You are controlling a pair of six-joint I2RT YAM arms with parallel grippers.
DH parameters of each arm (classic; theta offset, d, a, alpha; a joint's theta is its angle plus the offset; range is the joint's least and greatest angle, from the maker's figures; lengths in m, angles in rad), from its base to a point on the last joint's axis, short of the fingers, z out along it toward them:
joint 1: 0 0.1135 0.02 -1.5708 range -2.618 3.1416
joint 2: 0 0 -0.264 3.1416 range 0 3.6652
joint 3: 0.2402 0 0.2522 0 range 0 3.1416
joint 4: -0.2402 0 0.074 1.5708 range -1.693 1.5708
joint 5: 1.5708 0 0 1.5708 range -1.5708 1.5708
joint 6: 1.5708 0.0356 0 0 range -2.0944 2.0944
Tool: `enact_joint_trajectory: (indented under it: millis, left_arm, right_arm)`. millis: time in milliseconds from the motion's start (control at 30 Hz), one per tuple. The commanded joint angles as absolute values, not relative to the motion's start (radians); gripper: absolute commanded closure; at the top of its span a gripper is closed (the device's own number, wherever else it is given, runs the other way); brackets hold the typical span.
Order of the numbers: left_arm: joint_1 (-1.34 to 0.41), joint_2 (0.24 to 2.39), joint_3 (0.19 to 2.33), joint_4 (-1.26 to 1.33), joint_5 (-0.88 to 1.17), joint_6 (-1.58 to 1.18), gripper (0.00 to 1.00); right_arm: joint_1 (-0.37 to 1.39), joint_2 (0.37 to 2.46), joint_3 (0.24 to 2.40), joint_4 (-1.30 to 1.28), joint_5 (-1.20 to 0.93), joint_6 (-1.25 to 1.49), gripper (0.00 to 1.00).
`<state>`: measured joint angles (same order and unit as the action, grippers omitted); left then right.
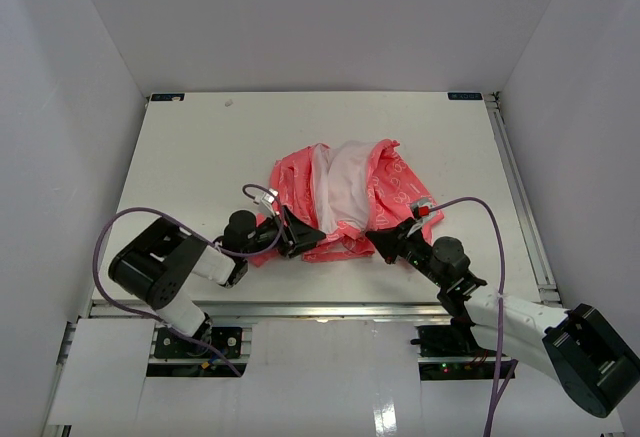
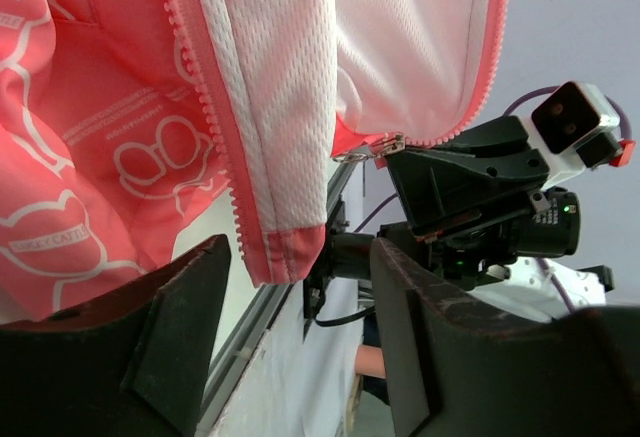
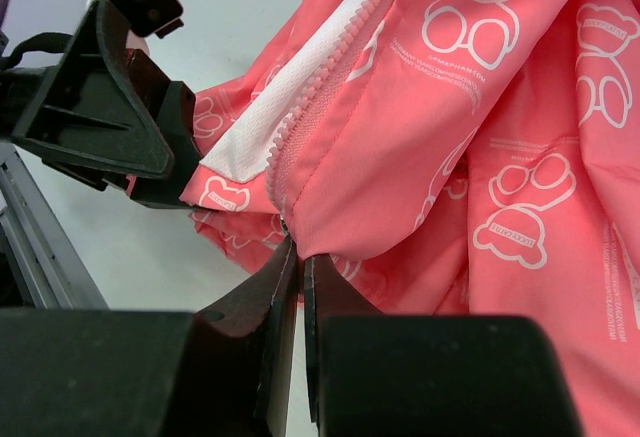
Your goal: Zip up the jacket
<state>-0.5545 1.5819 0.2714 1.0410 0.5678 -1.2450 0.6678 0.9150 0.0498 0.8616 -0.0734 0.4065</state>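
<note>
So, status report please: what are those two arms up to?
Left gripper open around the hem of the coral-pink printed jacket. Right gripper shut on its zipper-side hem. Zipper undone, white lining showing. Nothing blocking.

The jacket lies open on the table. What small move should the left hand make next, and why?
Probably close the left hand: its fingers are open, one zipper edge of the jacket seems to lie between them, and the right hand is shut on the other edge.

- A white tabletop (image 1: 200, 157), matte, with a faint smudge (image 1: 230, 104) near its far edge.
- Plain white walls (image 1: 320, 17) enclosing it on three sides.
- A metal rail (image 1: 522, 187) along its right edge.
</note>
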Motion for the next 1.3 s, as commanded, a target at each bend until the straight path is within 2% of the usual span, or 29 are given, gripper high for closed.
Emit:
enact_joint_trajectory:
  millis: [0,100,233,300,400,467,633,767,933,1267]
  left_arm:
    - [-0.555,1.654,0.293,1.275,0.599,-1.338,0.41]
    - [-0.555,1.705,0.325,1.358,0.613,-1.369,0.56]
    - [-0.55,1.726,0.362,1.302,0.621,-1.34,0.94]
    - [-0.535,1.687,0.373,1.186,0.614,-1.278,1.0]
    - [-0.498,1.59,0.374,0.969,0.542,-1.168,1.0]
    - [-0.487,1.478,0.406,0.668,0.464,-1.027,1.0]
    - [-0.485,1.238,0.539,0.101,0.062,-0.784,1.0]
    - [-0.485,1.123,0.646,-0.186,-0.213,-0.652,1.0]
    - [-0.522,1.168,0.831,-0.441,-0.371,-0.545,1.0]
    - [-0.866,1.442,1.1,-0.909,-0.632,-0.605,1.0]
  right_arm:
    - [0.669,0.897,0.011,0.882,-0.054,0.387,0.92]
    - [0.67,0.903,0.009,0.884,-0.051,0.385,0.92]
    - [0.669,0.918,0.006,0.893,-0.044,0.383,0.92]
    - [0.669,0.919,0.006,0.892,-0.042,0.381,0.92]
    - [0.669,0.92,0.006,0.888,-0.037,0.379,0.92]
    - [0.669,0.924,0.006,0.889,-0.041,0.378,0.92]
    - [0.67,0.968,0.018,0.891,-0.054,0.371,0.92]
    - [0.672,1.005,0.029,0.907,-0.051,0.37,0.92]
    - [0.672,1.014,0.042,0.907,-0.058,0.37,0.92]
    - [0.672,0.999,0.049,0.882,-0.052,0.368,0.92]
